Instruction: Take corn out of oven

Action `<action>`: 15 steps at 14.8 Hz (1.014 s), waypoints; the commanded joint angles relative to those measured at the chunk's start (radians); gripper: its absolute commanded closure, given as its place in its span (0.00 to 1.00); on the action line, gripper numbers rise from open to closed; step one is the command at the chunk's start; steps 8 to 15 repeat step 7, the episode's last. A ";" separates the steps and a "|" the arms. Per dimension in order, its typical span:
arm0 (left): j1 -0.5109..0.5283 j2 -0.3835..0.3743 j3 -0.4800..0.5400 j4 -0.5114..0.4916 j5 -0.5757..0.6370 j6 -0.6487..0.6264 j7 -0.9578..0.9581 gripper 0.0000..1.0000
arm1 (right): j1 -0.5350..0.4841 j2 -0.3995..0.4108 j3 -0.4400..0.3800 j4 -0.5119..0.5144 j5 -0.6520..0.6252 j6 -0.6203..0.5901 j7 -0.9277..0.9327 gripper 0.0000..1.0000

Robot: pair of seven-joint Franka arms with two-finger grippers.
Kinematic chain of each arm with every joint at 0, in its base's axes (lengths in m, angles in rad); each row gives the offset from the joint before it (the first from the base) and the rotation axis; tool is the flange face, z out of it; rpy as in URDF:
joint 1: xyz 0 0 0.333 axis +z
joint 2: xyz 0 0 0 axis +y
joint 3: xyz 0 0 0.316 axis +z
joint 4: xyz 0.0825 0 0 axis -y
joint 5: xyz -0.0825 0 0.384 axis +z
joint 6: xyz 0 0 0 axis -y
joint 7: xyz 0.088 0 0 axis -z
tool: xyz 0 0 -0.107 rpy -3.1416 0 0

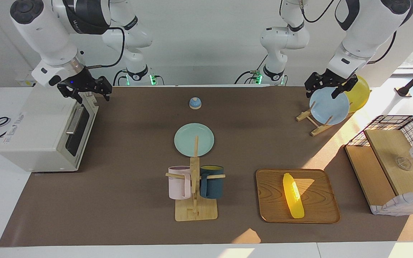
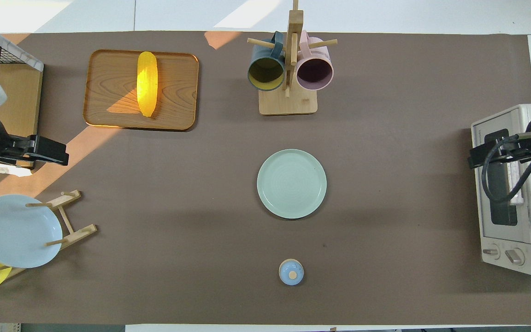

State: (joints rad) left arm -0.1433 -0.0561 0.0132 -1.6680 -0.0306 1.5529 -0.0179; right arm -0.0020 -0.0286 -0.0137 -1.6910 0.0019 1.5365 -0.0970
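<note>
The corn (image 1: 293, 196) is out of the oven (image 1: 38, 143). It lies crosswise on a wooden tray (image 1: 271, 200) in the lower part of the facing view, toward the left arm's end of the table. In the overhead view the same cob (image 2: 147, 83) sits in the upper part of the frame, in the middle of the tray (image 2: 109, 92), half in a patch of sunlight.

The white toaster oven stands at the right arm's end, at the frame's edge at mid-height. Its dark glass door and bar handle face the middle of the table.

The right gripper (image 1: 84, 94) hangs over the oven's upper front edge in the upper corner of the facing view. Its pincer is released, fingers spread, grasping nothing. The left gripper (image 1: 323, 91) is up in the other upper corner, just above the rim of a light blue plate (image 1: 330, 107) that stands on a wooden plate rack with a yellow plate (image 1: 360, 89). Its fingers are spread too and it holds nothing.

At frame centre lies a pale green plate (image 1: 188, 138). Below it in the facing view is a wooden mug stand (image 1: 194, 211) bearing a pink mug (image 1: 178, 182) and a dark blue mug (image 1: 212, 182). A wire basket (image 1: 393, 154) sits at the left arm's end of the table
</note>
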 commanded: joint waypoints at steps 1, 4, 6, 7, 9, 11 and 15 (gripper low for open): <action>-0.004 -0.013 -0.002 -0.022 0.020 0.032 -0.013 0.00 | -0.001 0.006 0.005 0.011 -0.011 0.002 0.010 0.00; 0.007 -0.019 -0.009 -0.024 0.018 0.044 -0.005 0.00 | -0.001 0.006 0.005 0.011 -0.011 0.002 0.010 0.00; -0.002 -0.016 -0.007 -0.021 0.018 0.050 -0.013 0.00 | -0.001 0.006 0.005 0.011 -0.011 0.004 0.010 0.00; -0.005 -0.018 -0.009 -0.021 0.018 0.049 -0.017 0.00 | -0.001 0.006 0.005 0.011 -0.011 0.002 0.010 0.00; -0.005 -0.018 -0.009 -0.021 0.018 0.049 -0.017 0.00 | -0.001 0.006 0.005 0.011 -0.011 0.002 0.010 0.00; -0.005 -0.018 -0.009 -0.021 0.018 0.049 -0.017 0.00 | -0.001 0.006 0.005 0.011 -0.011 0.002 0.010 0.00; -0.005 -0.018 -0.009 -0.021 0.018 0.049 -0.017 0.00 | -0.001 0.006 0.005 0.011 -0.011 0.002 0.010 0.00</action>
